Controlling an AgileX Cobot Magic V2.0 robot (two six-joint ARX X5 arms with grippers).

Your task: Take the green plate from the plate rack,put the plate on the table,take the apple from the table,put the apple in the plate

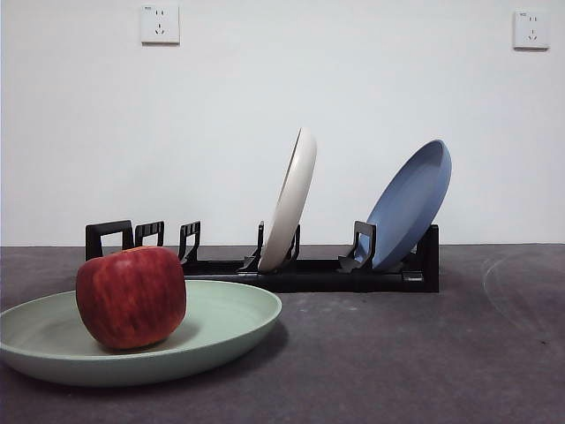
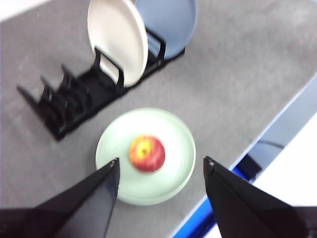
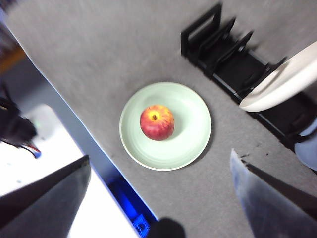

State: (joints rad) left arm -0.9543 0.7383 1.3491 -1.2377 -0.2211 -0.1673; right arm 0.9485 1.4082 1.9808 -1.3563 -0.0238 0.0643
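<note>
The red apple (image 1: 131,297) sits in the pale green plate (image 1: 221,329), which lies flat on the dark grey table (image 1: 424,353) in front of the black plate rack (image 1: 309,274). Both wrist views look down on them from high above: apple (image 2: 146,153) in plate (image 2: 119,183), apple (image 3: 157,122) in plate (image 3: 193,134). My left gripper (image 2: 161,168) is open and empty, high over the plate. My right gripper (image 3: 161,171) is open and empty, also high above. Neither shows in the front view.
The rack (image 2: 79,99) (image 3: 223,54) holds a cream-white plate (image 1: 291,199) and a blue plate (image 1: 410,203) standing in its slots. The table's front edge (image 2: 277,119) (image 3: 84,134) runs close by the green plate.
</note>
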